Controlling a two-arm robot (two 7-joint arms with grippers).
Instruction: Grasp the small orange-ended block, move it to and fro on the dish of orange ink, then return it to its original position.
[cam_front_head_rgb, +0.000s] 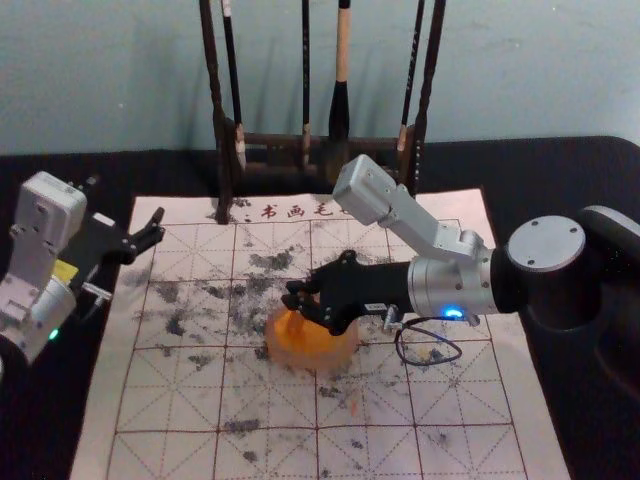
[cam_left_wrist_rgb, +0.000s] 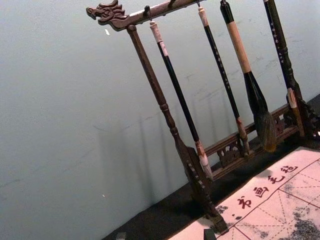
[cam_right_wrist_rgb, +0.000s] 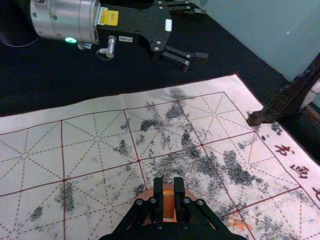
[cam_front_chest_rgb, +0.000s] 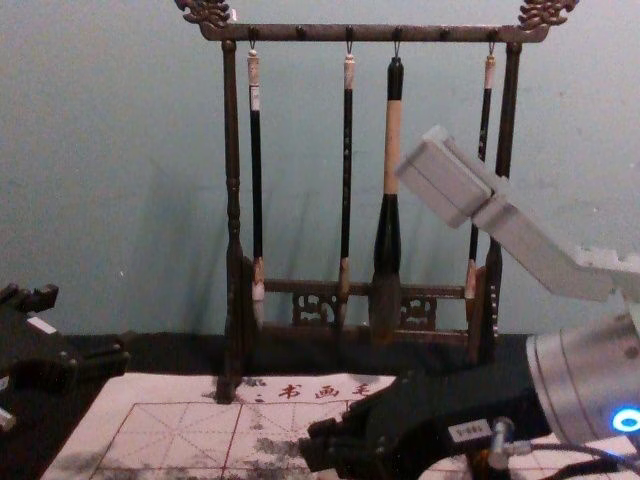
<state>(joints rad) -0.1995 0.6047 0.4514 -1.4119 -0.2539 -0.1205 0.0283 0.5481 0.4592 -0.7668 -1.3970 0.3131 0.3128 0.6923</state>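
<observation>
As we looked along the right gripper (cam_front_head_rgb: 292, 296), we saw its two fingers drawn in close, pinching the small orange-ended block (cam_right_wrist_rgb: 169, 204) between them. The claw reached in from our right and pointed leftward, dipping a little. What we could see of the block between the fingers was orange. Its long axis seemed to run down from the fingertips, close to upright, with the lower end toward the dish; we couldn't tell the exact tilt, or whether that end touched the ink.

Right below the claw we had the round, see-through dish (cam_front_head_rgb: 343, 352), with orange ink (cam_front_head_rgb: 318, 338) inside. The dish sat on the gridded mat (cam_front_head_rgb: 265, 405), and grey smudges marked the mat around it, beneath and beyond the claw.

Well apart, to the claw's left, we had the left gripper (cam_front_head_rgb: 126, 205) parked by the mat's edge, its fingers spread wide with nothing between them.

Beyond the claw, past the mat's printed characters, we saw the dark wooden rack (cam_front_chest_rgb: 232, 190), with slim brushes (cam_front_chest_rgb: 347, 180) and one thick brush (cam_front_chest_rgb: 392, 200) hanging tips down. Behind it we faced the plain pale wall (cam_front_chest_rgb: 120, 150).
</observation>
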